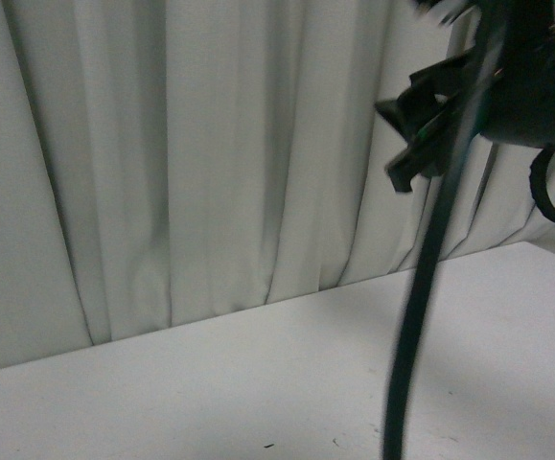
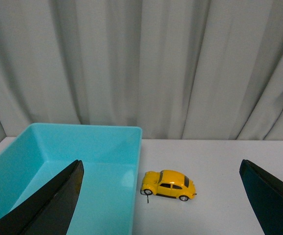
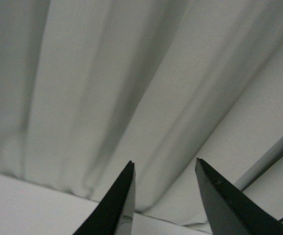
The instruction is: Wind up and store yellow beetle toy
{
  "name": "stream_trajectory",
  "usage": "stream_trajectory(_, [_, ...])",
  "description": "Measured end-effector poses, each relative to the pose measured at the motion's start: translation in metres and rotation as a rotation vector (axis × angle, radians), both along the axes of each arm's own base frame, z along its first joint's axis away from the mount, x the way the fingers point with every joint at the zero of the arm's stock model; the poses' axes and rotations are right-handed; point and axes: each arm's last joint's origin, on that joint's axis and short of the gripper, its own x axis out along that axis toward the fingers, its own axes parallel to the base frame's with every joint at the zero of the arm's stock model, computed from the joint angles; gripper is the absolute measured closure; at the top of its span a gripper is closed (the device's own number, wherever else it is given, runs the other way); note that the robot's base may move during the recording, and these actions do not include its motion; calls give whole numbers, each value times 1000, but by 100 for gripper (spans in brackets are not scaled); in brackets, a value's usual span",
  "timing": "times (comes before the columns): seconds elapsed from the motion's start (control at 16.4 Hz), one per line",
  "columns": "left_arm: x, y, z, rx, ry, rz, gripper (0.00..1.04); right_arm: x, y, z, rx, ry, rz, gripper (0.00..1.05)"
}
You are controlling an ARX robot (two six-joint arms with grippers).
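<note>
The yellow beetle toy [image 2: 169, 184] stands on its wheels on the white table, side-on, just beside the outer wall of a turquoise bin [image 2: 82, 147]. A thin dark wire sticks out at its wheel nearest the bin. My left gripper [image 2: 161, 166] is open wide, back from the car, its dark fingers [image 2: 53, 205] framing car and bin. My right gripper [image 3: 164, 162] is open and empty, raised and aimed at the curtain. In the front view the right arm [image 1: 517, 86] hangs high at the upper right; the car is out of that view.
A pale pleated curtain [image 1: 210, 144] closes off the back of the white table [image 1: 258, 383]. The turquoise bin holds nothing that I can see. A dark cable [image 1: 421, 287] hangs down from the right arm across the front view.
</note>
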Motion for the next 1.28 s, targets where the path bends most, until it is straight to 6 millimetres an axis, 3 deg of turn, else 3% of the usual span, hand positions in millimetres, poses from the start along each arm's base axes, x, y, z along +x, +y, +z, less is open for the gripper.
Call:
stream_trajectory(0.06, [0,0,0,0,0,0,7,-24,4,-1,253,-69,2,73])
stream_trajectory(0.12, [0,0,0,0,0,0,7,-30,8,-5,326,-71,-19,80])
stream_trajectory(0.61, [0,0,0,0,0,0,7,-48,14,-32,443,-10,-15,102])
stream_trajectory(1.04, [0,0,0,0,0,0,7,-92,14,-60,500,-5,-20,103])
stream_trajectory(1.28, [0,0,0,0,0,0,7,-108,14,-66,500,-17,-18,103])
